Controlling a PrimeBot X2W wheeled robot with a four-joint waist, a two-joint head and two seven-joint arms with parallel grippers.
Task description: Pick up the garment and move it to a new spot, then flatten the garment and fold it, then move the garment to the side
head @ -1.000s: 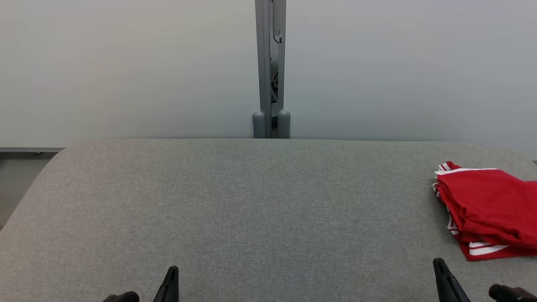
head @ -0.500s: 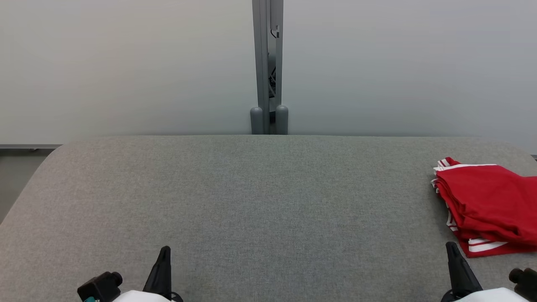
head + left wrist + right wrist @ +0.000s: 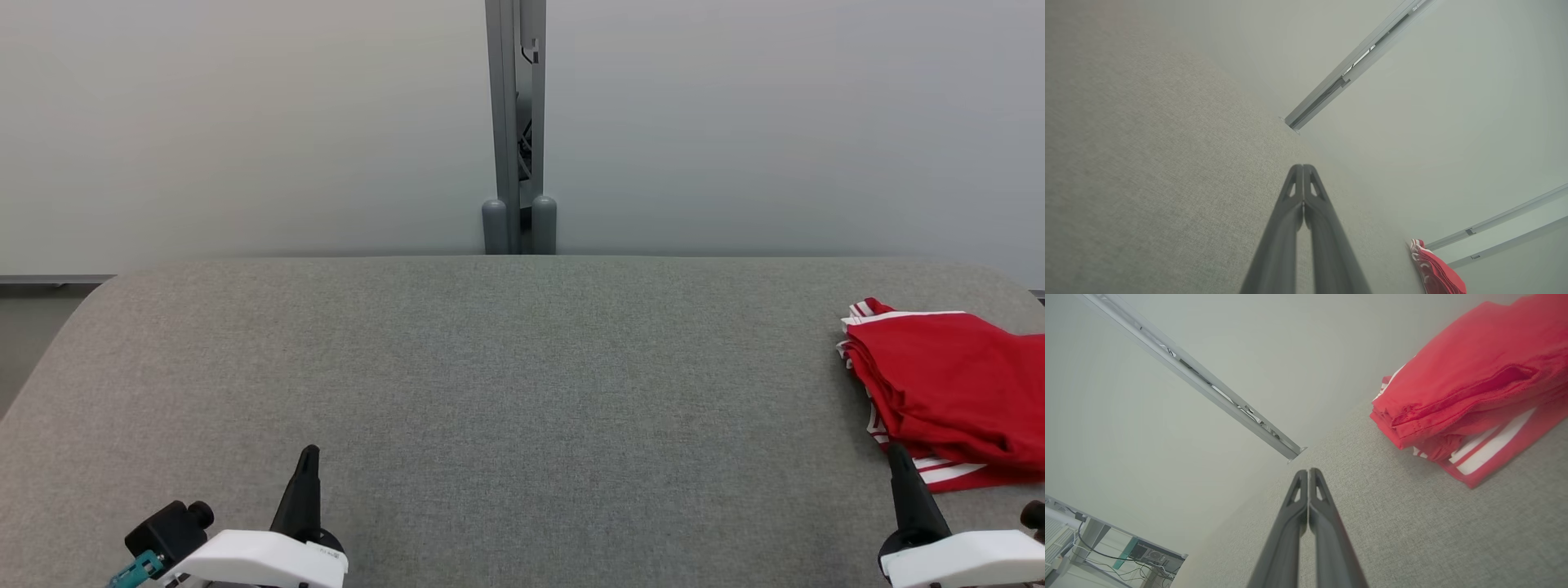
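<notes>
Grey woven fabric is covering the rounded tabletop (image 3: 490, 367), and a grey metal post (image 3: 514, 122) is standing between pale wall panels at 12 o'clock. The folded red garment with white stripes (image 3: 951, 384) is lying at 3 o'clock, near the table's right edge. The left gripper (image 3: 308, 454) is resting at 7 o'clock and the right gripper (image 3: 897, 451) at 5 o'clock, just beside the garment; both are clenched and grasping nothing. The garment is probably handling as light, soft and limp, with layers sliding apart. Pinching the whole stacked edge at the near left corner is looking advisable.
</notes>
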